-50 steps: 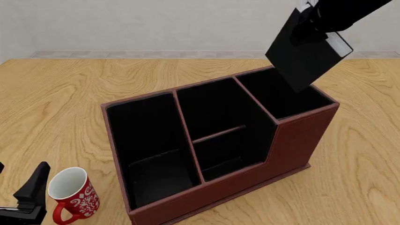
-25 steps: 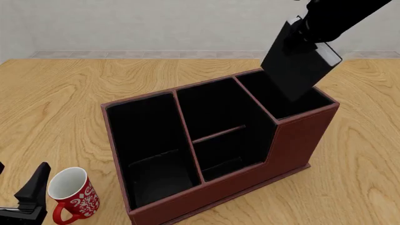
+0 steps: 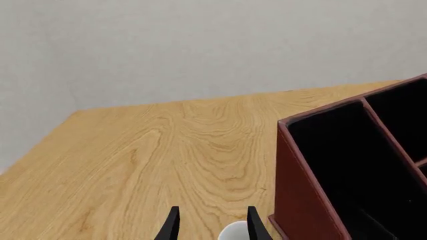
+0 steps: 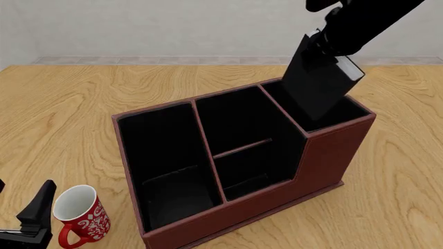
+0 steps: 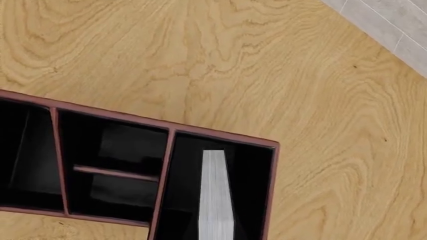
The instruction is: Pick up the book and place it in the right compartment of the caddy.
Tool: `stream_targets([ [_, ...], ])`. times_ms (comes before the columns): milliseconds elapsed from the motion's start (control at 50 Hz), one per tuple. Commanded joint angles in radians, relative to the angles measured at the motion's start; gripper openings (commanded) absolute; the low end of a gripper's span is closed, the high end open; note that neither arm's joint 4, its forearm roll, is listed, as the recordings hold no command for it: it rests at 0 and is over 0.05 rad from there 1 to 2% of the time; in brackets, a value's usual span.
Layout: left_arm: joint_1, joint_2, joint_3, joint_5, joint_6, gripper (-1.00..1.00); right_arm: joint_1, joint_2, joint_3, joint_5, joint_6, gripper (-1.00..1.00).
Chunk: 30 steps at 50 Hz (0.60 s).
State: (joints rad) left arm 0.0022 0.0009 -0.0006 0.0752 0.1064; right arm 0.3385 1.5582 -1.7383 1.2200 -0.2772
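R gripper, upper right of frame, clamps book tilted, lower corner entering right compartment of caddy; L gripper open, idle.

The right tool is hidden behind its arm; the book hides the right compartment's floor.

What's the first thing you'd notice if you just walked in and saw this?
The big red-brown caddy in the middle of the wooden table, with the black book hanging tilted over its right compartment, held by the right end effector. Then the red mug by the left end effector at the near left.
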Motion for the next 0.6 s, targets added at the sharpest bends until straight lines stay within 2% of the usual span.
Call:
stream_targets([
  [20,-0.003,0.000,0.000,0.000,0.003,1.00,0.014,0.010,-0.005,0.000,0.036,-1.00],
  [240,-0.003,0.000,0.000,0.002,0.006,1.00,0.005,0.015,0.016,-0.001,0.042,-1.00],
  [260,-0.003,0.000,0.000,0.002,0.006,1.00,0.013,0.014,0.017,0.000,0.057,-1.00],
  [480,0.000,0.000,0.000,0.001,0.009,1.00,0.022,0.010,0.031,-0.009,0.076,-1.00],
  [600,0.000,0.000,0.000,0.000,0.012,1.00,0.017,-0.001,0.078,-0.035,0.077,-1.00],
])
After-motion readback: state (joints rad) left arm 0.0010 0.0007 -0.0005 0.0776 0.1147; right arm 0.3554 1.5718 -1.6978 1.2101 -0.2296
